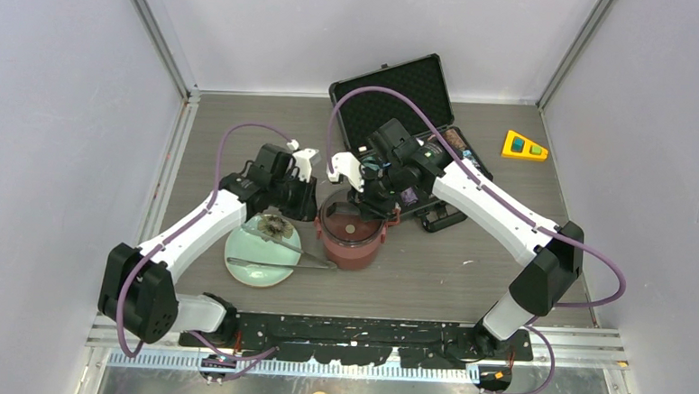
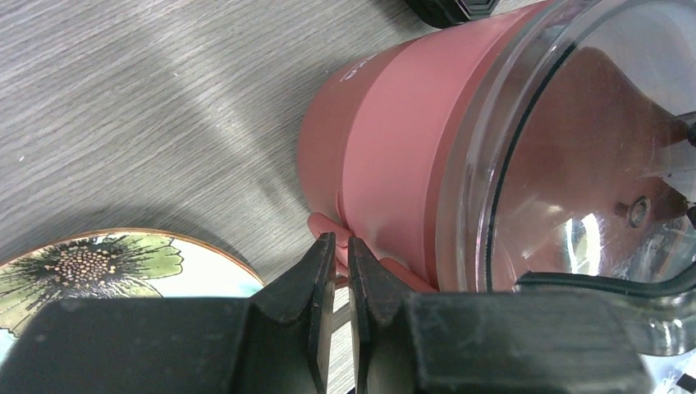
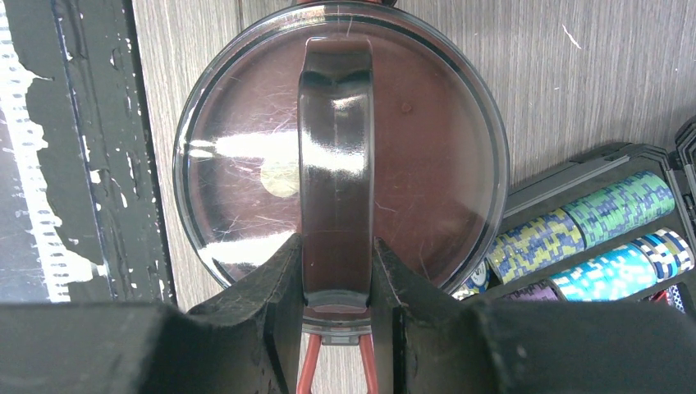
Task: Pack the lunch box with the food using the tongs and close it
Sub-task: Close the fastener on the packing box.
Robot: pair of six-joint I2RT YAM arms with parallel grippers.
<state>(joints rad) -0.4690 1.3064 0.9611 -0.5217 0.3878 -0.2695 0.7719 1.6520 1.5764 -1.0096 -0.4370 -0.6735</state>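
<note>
Clamping lunch box handle (image 3: 335, 164) w/ right pincer (image 3: 336, 246); left pincer (image 2: 341, 244) at clip (image 2: 394, 276).

The white-and-black left arm (image 1: 195, 225) reaches forward from its base with the elbow bent and the wrist tipped down. The left gripper (image 2: 341, 242) has its black fingers (image 2: 308, 287) almost together, with only a thin slit between them; whether they pinch anything cannot be told. The white-and-black right arm (image 1: 494, 205) stretches forward and to the left. The right gripper (image 3: 336, 246) points down at a slant, its black pads (image 3: 275, 287) clamped on both sides of a dark translucent lid handle (image 3: 335, 148).
</note>
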